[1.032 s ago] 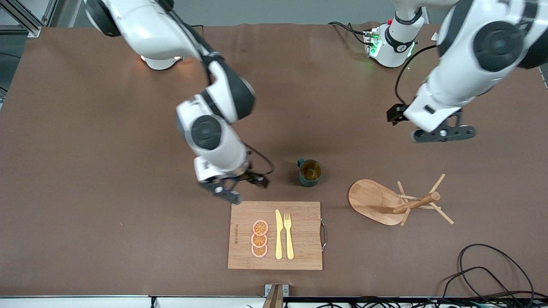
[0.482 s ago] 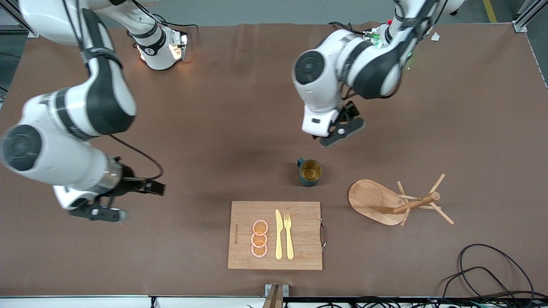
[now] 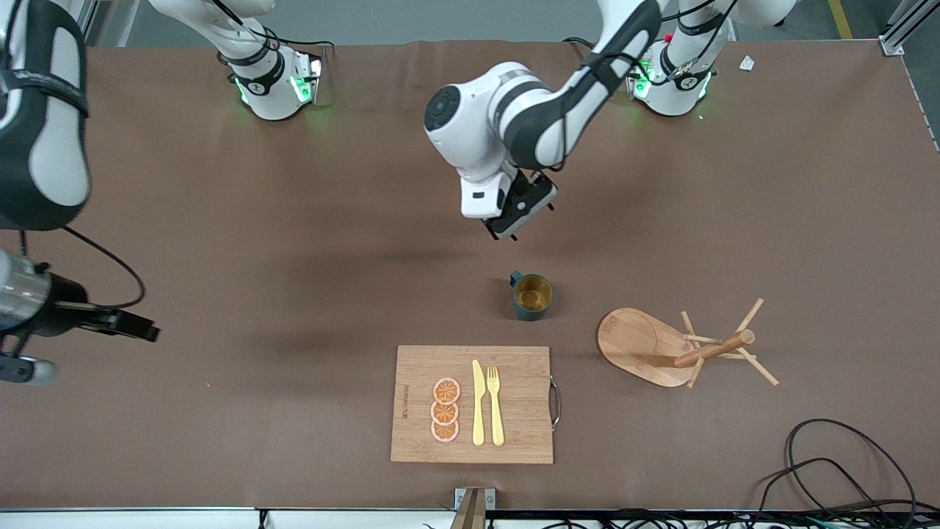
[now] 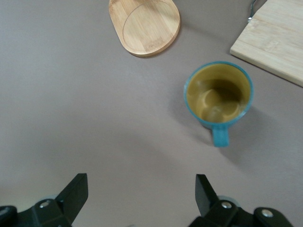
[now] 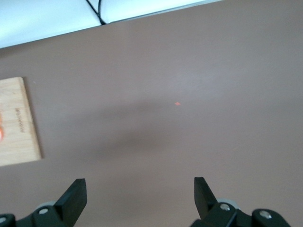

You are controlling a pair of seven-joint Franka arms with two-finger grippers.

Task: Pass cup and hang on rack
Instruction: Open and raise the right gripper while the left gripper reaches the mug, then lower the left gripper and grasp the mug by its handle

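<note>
The dark teal cup [image 3: 532,296] stands upright on the brown table, handle toward the robots' bases, and its tan inside shows in the left wrist view [image 4: 218,97]. The wooden rack [image 3: 683,345] stands beside it toward the left arm's end; its oval base [image 4: 144,26] is bare. My left gripper [image 3: 504,228] hangs open over the table beside the cup, on the bases' side, nothing between its fingers [image 4: 75,194]. My right gripper [image 5: 139,191] is open and empty over bare table at the right arm's end [image 3: 18,366].
A bamboo cutting board [image 3: 472,404] with orange slices, a yellow knife and a fork lies nearer the front camera than the cup. Black cables [image 3: 844,470] lie by the front edge at the left arm's end. The table's front edge [image 5: 57,19] shows in the right wrist view.
The right arm has swung away from the cutting board out to its own end of the table. The left arm has swung in from its end to beside the cup. The cup and rack have not moved.
</note>
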